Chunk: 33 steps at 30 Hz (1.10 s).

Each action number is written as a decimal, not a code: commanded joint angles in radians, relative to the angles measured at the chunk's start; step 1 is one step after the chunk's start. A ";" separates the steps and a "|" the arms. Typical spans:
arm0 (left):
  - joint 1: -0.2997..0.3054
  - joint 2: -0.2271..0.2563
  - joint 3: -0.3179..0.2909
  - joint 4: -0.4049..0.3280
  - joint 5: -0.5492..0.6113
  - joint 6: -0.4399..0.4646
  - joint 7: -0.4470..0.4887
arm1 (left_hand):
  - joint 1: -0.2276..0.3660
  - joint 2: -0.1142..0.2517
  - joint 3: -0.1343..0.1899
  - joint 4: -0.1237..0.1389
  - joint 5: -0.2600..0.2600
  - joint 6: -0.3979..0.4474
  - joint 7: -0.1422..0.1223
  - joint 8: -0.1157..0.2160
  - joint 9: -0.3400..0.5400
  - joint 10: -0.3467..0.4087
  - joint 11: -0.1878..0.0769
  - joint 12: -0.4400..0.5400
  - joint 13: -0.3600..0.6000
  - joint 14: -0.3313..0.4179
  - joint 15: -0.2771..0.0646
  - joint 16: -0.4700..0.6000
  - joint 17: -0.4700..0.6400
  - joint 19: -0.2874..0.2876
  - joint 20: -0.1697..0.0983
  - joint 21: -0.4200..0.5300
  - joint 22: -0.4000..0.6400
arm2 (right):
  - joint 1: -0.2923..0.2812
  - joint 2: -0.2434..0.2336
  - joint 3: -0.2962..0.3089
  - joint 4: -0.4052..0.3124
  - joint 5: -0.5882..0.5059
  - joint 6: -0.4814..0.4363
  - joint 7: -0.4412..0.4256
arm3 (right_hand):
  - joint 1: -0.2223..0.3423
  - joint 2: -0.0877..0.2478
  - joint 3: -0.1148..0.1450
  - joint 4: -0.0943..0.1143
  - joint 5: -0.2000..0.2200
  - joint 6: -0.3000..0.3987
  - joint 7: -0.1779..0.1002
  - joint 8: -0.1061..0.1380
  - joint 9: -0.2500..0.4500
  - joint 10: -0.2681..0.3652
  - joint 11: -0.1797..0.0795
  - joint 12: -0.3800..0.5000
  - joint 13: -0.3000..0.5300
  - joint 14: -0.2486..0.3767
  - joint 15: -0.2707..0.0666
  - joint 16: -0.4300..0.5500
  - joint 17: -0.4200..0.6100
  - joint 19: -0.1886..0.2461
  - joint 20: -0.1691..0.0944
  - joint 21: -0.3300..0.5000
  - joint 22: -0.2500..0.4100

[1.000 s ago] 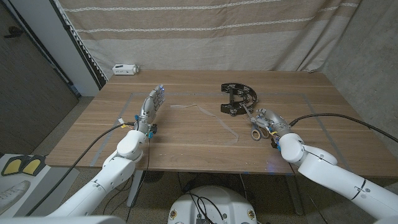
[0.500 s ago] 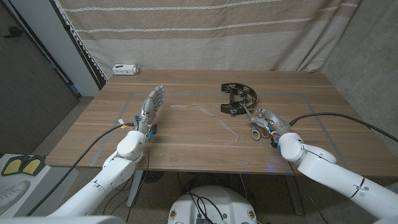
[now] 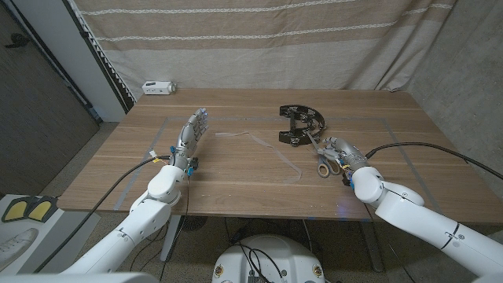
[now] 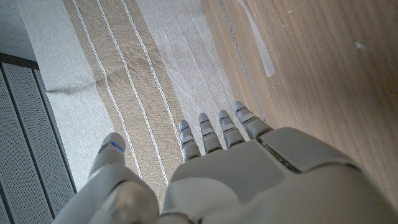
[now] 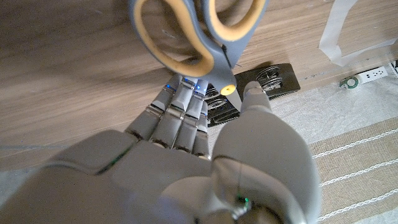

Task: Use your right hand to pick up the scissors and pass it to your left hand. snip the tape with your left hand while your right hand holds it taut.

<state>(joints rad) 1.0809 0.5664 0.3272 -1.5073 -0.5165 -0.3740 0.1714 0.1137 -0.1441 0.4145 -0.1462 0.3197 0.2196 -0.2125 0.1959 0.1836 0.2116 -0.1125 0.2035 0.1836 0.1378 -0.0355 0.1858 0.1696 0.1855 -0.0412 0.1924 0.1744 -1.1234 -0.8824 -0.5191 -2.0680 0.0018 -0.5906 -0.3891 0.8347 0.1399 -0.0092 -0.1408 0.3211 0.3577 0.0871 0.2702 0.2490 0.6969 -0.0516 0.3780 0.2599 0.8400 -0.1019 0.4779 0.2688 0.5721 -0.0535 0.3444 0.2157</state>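
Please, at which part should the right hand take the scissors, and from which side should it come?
Probably at the pivot, just where the handle loops end. The scissors lie flat on the table, yellow-lined loops toward the robot, blades pointing to the black tambourine. The right hand is already there, its fingers touching the pivot, so close from the right.

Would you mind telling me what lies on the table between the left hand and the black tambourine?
In the head view, a clear tape strip lies on the wood between the left hand and the black tambourine; the rest of that stretch is bare.
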 commanded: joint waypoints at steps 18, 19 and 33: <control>-0.003 -0.007 0.002 0.017 -0.001 -0.008 -0.001 | 0.011 0.001 -0.008 0.003 0.008 0.007 0.001 -0.001 0.003 -0.001 -0.001 -0.003 0.003 -0.008 -0.134 -0.003 0.006 0.001 -0.064 0.002 0.003 | 0.007 0.003 -0.008 0.016 0.008 0.025 0.005 | 0.152 0.008 0.042 -0.022 -0.019 0.218 -0.057 0.054 -0.015 0.168 -0.046 0.036 -0.038 0.161 -0.136 0.078 0.000 0.050 -0.134 0.060 0.027; -0.003 -0.008 0.002 0.017 -0.001 -0.008 -0.001 | 0.011 0.001 -0.008 0.003 0.008 0.008 0.001 0.000 0.003 -0.001 -0.001 -0.003 0.003 -0.008 -0.134 -0.003 0.006 0.001 -0.064 0.002 0.003 | 0.007 0.004 -0.007 0.017 0.009 0.029 0.003 | 0.165 0.013 0.049 -0.024 -0.019 0.229 -0.063 0.057 -0.017 0.179 -0.048 0.039 -0.040 0.168 -0.137 0.080 -0.002 0.050 -0.136 0.063 0.029; -0.006 -0.012 0.003 0.028 -0.005 -0.014 -0.006 | 0.010 0.001 -0.010 0.004 0.009 0.016 0.005 0.002 0.003 0.000 0.000 -0.003 0.003 -0.008 -0.133 -0.003 0.006 0.001 -0.063 0.002 0.003 | -0.021 0.018 0.050 0.046 0.103 0.127 0.021 | 0.427 0.041 0.143 -0.024 -0.086 0.416 -0.124 0.064 -0.027 0.289 -0.129 0.047 -0.052 0.306 -0.140 0.091 -0.045 0.054 -0.152 0.193 0.109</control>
<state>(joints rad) 1.0765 0.5574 0.3287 -1.4872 -0.5185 -0.3833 0.1686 0.1177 -0.1402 0.4104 -0.1421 0.3197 0.2250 -0.2070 0.1959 0.1836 0.2116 -0.1124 0.2035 0.1836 0.1323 -0.0410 0.1858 0.1696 0.1855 -0.0412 0.1924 0.1744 -1.1261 -0.8737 -0.5094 -2.0429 0.0339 -0.5343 -0.3863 1.1446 0.1040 0.0963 -0.1377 0.2398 0.7527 -0.0287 0.3321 0.2172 0.9497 -0.1540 0.4250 0.2044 1.1243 -0.2038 0.5767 0.2288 0.6258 -0.0573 0.5195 0.3115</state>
